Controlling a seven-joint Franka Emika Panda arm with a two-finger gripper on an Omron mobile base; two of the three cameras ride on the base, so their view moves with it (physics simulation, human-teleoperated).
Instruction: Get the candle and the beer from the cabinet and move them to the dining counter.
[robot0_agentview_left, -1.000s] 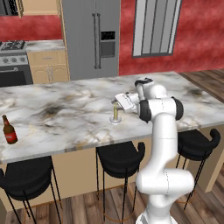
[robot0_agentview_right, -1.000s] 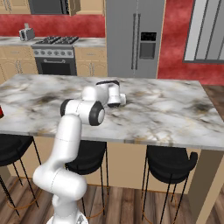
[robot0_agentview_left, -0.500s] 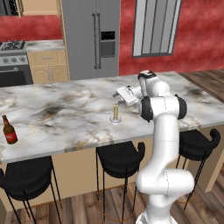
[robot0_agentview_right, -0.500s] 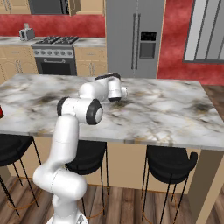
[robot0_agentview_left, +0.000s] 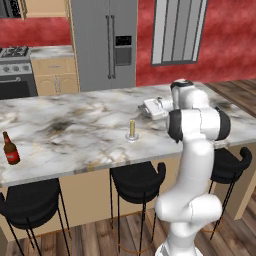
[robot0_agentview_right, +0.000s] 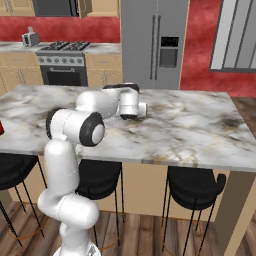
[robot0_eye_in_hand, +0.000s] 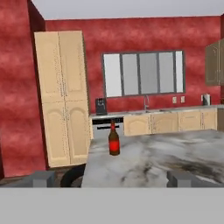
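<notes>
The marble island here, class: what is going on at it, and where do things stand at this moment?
A white robot arm stands at the stool side of the dining counter. The candle stands upright on the marble in its small holder, and the beer stands upright near the far end of the same top. The gripper is open and holds nothing, hovering just beside the candle. Both items are on the counter.

Glossy veined marble tops the dining counter (robot0_agentview_left: 75, 130), bearing a brown glass beer (robot0_agentview_left: 10, 149).
</notes>
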